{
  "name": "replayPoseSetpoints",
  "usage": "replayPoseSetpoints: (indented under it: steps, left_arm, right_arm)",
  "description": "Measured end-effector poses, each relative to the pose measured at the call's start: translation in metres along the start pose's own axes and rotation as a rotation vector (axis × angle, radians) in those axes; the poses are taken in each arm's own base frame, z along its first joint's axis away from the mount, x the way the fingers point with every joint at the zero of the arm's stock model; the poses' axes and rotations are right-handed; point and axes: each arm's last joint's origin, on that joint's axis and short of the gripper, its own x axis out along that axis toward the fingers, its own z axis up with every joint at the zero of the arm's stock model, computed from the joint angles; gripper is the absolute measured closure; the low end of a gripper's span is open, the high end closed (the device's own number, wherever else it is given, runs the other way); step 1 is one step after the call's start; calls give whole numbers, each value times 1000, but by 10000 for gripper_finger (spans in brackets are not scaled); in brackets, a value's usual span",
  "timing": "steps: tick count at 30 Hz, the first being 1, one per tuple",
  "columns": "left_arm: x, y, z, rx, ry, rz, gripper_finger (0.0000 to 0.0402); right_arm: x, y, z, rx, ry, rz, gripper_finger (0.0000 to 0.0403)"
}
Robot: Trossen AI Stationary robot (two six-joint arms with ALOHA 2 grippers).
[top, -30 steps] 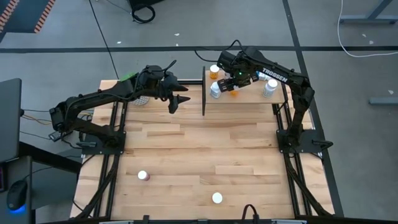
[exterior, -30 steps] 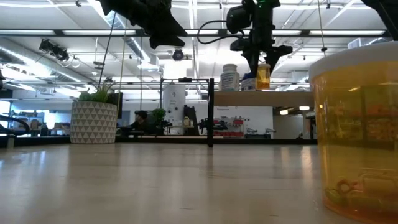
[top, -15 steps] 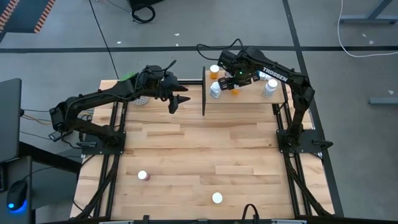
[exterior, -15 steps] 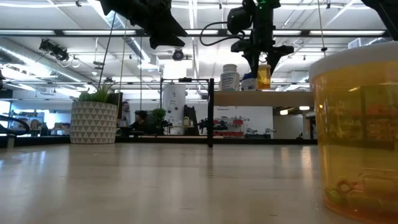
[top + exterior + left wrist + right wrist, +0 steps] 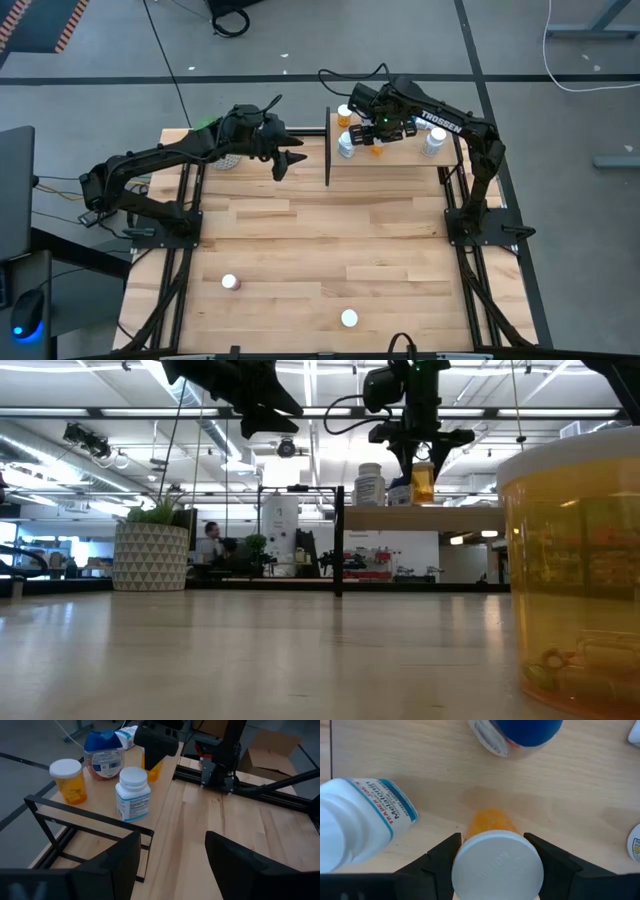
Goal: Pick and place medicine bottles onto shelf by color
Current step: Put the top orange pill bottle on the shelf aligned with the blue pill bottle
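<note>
Over the small raised shelf of pale wood with black metal end posts (image 5: 395, 152), the right tool (image 5: 496, 851) has stayed in place since a moment ago, and the orange pill bottle with the white screw cap (image 5: 496, 862) between its fingers has stayed with it. Those fingers sit close against either side of the cap, holding it. From table level the bottle's base seems to hang just clear of the shelf board, though I can't be sure. To my eye the placing step is nearly done but the release is not.

Near it on the shelf stand a white plastic bottle with a printed label (image 5: 133, 794), a rounded jar with a blue lid (image 5: 103, 753) and a second orange bottle with a white cap (image 5: 67, 780), so orange already has a partner there.

The left tool (image 5: 170, 857) hangs above the table beside the shelf's end post, fingers spread wide and empty.

Two white-capped bottles (image 5: 230, 283) (image 5: 348, 318) wait on the near part of the butcher-block table (image 5: 320, 240), well apart. The plastics look smooth, hard and light, the caps ribbed.
</note>
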Motion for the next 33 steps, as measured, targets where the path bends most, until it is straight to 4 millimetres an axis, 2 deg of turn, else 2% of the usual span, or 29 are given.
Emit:
replayPoseSetpoints:
  steps: [7,11,15,20,33]
  left_arm:
    - [-2,8,0,-11,-4,27,173]
    - [-5,16,1,-23,-7,52,173]
    - [-11,20,2,-28,-17,69,173]
    - [-18,22,5,-26,-33,83,173]
    - [-20,26,4,-10,-31,95,173]
  right_arm:
    - [1,5,-7,16,-22,-24,187]
    - [16,6,-13,32,21,-58,187]
    - [22,8,-18,27,7,-62,187]
    - [25,13,-15,47,-28,-26,187]
    - [25,9,-6,41,-29,-23,187]
